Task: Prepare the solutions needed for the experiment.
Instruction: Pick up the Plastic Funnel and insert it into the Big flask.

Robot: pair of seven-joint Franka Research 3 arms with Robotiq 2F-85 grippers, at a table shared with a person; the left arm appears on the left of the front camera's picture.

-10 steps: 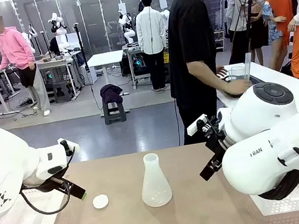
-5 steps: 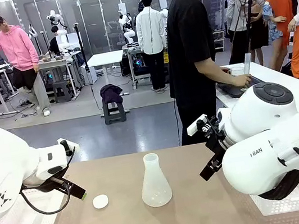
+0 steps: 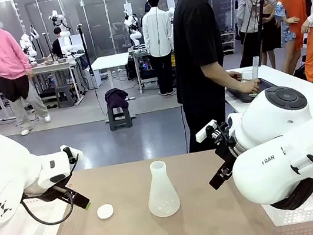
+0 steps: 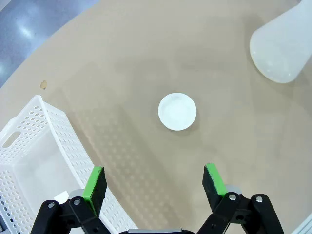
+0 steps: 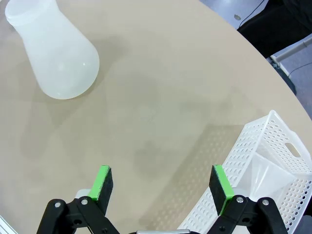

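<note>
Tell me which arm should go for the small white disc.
Left, most likely. The left gripper is open and the disc lies just ahead of its fingers. The right gripper, also open, faces bare table, and the flask stands between it and the disc.

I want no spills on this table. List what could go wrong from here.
1. The flask stands free, with the left gripper and right gripper both open and apart from it; a careless reach could tip it.
2. Its neck is narrow, and what looks like a funnel lies in the right basket; pouring without it may spill.
</note>
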